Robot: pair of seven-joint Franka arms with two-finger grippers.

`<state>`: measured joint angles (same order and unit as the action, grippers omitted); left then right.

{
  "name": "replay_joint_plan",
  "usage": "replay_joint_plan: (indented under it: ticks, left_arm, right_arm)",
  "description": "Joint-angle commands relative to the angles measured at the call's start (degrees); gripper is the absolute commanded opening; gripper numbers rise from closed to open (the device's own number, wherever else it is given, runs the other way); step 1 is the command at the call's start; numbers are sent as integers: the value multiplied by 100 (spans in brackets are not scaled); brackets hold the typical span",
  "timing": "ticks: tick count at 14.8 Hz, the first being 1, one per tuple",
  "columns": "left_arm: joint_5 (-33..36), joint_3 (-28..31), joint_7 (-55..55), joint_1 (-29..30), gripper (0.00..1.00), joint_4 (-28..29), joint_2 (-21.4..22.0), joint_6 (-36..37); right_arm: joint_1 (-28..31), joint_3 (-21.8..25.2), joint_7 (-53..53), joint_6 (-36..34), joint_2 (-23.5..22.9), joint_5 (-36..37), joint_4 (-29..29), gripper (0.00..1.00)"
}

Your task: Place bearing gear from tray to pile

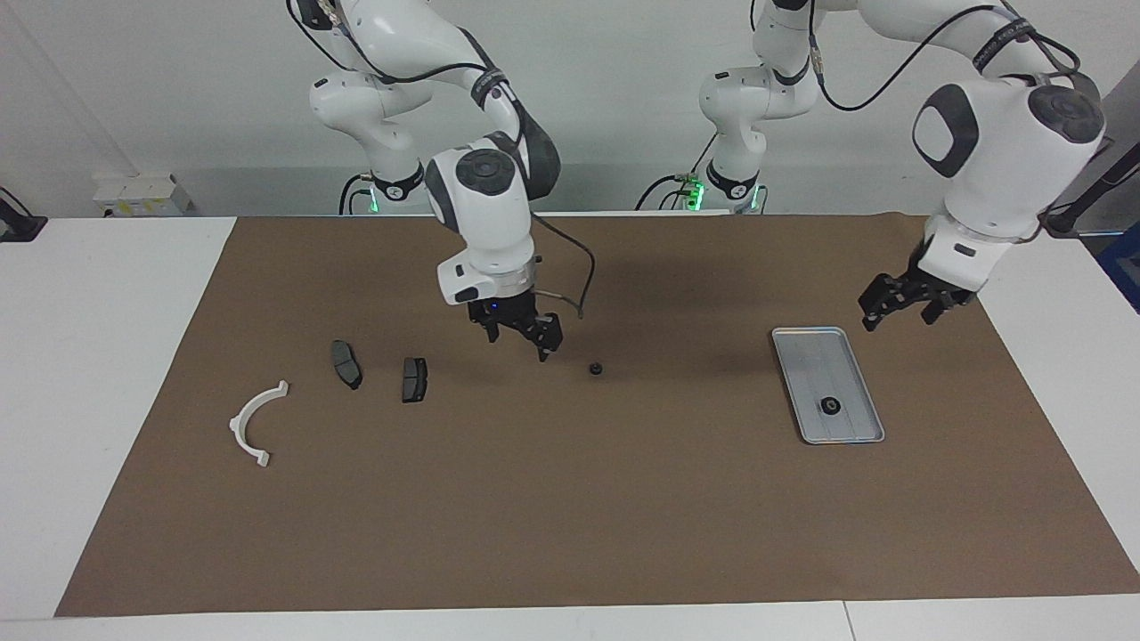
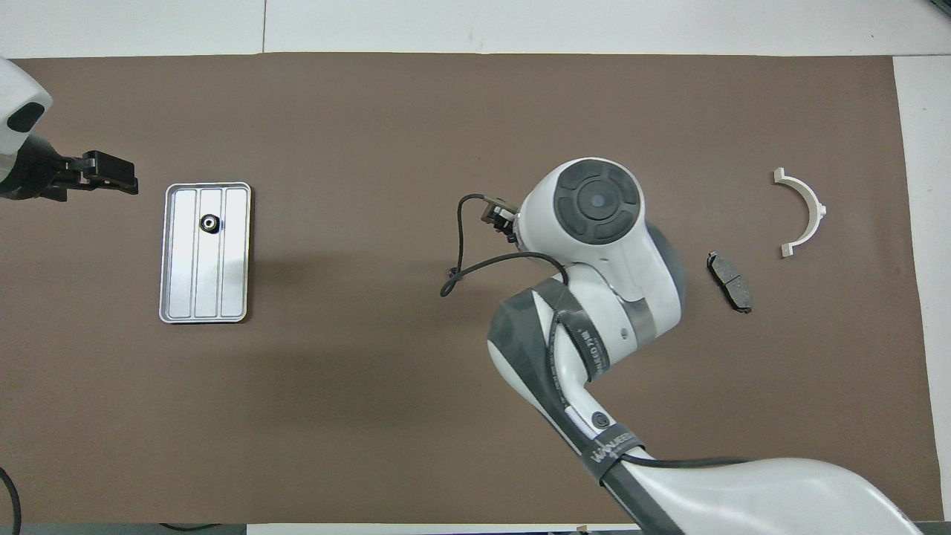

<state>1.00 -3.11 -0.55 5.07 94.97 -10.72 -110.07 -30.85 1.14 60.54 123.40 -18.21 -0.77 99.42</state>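
The silver tray lies toward the left arm's end of the table, with one black bearing gear in it. A second small black gear sits on the brown mat mid-table; the right arm's cable partly hides it from overhead. The pile is a white half-ring bracket and two dark brake pads; only one pad shows from overhead. My left gripper hangs open and empty beside the tray. My right gripper hangs open over the mat between the pads and the loose gear.
A brown mat covers most of the white table. A black cable loops off the right wrist above the mat.
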Motion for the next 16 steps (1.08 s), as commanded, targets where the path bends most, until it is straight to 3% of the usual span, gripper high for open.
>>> replay_joint_plan:
  ticks: [1,3,6,11,13,16]
  left_arm:
    - [-38,-84,-24,-23,97,478,-385,-988]
    - [-47,-93,20,-59,97,513,-579,-1200]
    - [-47,-84,64,-76,97,899,-764,-1954]
    - [-47,-75,64,-59,97,1216,-993,-2571]
    - [-47,-84,72,-76,97,1531,-993,-2922]
    - [-47,-84,221,-94,97,1709,-923,-2837]
  right_arm:
    - [-402,44,659,-429,-831,111,-939,100]
    - [-649,27,1213,-633,-1420,445,-1537,100]
    - [-825,36,1443,-563,-1773,552,-1645,100]
    - [-896,27,1461,-431,-1923,613,-1645,100]
    - [-896,27,1461,-64,-1950,649,-1593,99]
    - [-896,18,1461,148,-1941,552,-1435,99]
